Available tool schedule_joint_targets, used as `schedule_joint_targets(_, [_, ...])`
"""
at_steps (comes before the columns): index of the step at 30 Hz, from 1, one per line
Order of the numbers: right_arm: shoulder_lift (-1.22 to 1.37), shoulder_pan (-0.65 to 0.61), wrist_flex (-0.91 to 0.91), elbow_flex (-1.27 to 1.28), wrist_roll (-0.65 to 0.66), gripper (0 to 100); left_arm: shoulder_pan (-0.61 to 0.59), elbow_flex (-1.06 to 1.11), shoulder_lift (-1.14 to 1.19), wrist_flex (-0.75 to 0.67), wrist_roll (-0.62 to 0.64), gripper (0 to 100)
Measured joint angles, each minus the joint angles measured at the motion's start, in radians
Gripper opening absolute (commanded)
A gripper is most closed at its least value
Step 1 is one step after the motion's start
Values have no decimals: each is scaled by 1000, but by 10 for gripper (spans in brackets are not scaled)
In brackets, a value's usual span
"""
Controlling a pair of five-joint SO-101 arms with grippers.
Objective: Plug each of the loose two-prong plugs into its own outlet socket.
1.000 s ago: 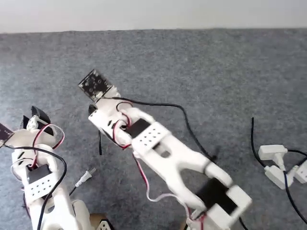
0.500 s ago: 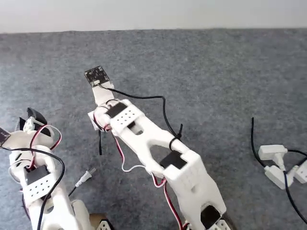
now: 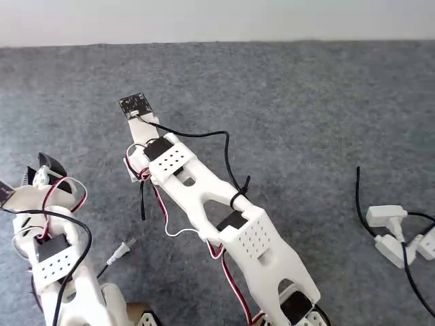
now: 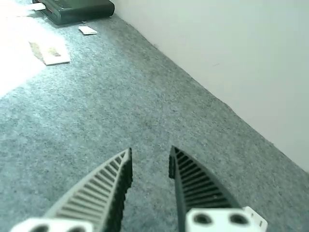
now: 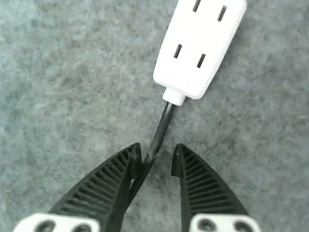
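Looks barely begun, with white plastic outlet block lying socket-empty on grey carpet, its thin black cord between parted right gripper jaws, left gripper open and empty, small pale two-prong plug loose near the left arm.

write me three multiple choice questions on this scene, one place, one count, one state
1. Where does the loose plug lie?
A) beside the left arm
B) against the wall
C) on a shelf

2. How many slots show on the outlet block?
A) two
B) four
C) six

3. How does the right gripper stand to the black cord?
A) shut on it
B) open, cord between its fingers
C) far from it

1 A, the high view shows it by that arm. 2 B, two pairs show. 3 B, a gap shows around the cord.
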Motion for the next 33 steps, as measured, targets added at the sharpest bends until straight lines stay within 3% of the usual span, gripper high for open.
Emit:
schedule_joint_targets(12, [2, -28, 37, 0, 54, 113, 0, 0, 0, 0, 0, 123])
schedule_joint_targets(16, [0, -25, 80, -2, 63, 8, 0, 0, 0, 0, 0, 123])
schedule_joint_targets(24, [0, 6, 141, -2, 77, 8, 2, 0, 0, 0, 0, 123])
schedule_joint_targets(33, [-6, 38, 387, -100, 103, 8, 17, 0, 0, 0, 0, 123])
